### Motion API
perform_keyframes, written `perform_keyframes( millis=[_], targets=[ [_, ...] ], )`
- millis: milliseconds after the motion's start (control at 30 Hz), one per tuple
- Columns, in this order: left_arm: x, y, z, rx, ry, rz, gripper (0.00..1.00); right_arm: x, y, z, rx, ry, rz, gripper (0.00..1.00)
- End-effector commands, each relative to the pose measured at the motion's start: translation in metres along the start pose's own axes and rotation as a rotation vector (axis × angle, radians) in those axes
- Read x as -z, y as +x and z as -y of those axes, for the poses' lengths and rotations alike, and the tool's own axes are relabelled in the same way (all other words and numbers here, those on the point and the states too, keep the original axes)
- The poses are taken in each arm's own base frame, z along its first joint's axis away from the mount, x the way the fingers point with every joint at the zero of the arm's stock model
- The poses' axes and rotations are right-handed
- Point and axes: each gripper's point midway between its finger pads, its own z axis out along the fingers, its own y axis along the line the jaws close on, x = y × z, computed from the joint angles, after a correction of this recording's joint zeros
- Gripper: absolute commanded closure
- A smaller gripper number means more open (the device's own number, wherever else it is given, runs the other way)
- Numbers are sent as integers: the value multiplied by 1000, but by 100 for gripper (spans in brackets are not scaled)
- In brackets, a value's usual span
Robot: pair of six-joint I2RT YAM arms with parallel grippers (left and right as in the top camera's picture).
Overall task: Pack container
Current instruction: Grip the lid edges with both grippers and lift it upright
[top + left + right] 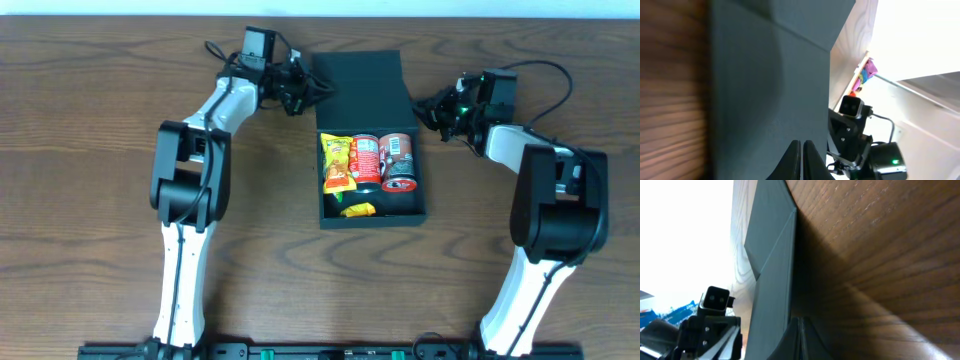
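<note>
Container: dark teal-green, plain, matte. Inside, 10 o'clock: yellow-orange packet; centre: red can; 2 o'clock: red-brown can, white label; 6 o'clock: yellow wrapper. Table: brown wood grain. Arms: white, black joints.

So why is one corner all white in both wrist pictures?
Overhead view: even light, everything sharp. Left wrist view: bright light blows out the upper right, and the table at left looks smeared. Right wrist view: the upper left is blown out, and a dark shadow lies beside the container.
</note>
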Motion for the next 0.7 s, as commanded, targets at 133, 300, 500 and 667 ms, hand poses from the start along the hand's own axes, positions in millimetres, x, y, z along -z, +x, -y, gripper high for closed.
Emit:
perform_keyframes(
  millis=[133, 300, 500, 667],
  targets=[
    [53, -46, -50, 129, -138, 159, 95, 0, 5, 9, -16, 6, -34, 98],
    [50, -36, -67, 133, -220, 150, 94, 0, 5, 9, -11, 6, -35, 98],
    [28, -19, -65, 112, -248, 116, 94, 0, 7, 11, -22, 15, -41, 99],
    [16, -11, -64, 106, -267, 113, 94, 0, 8, 13, -27, 20, -44, 98]
  ],
)
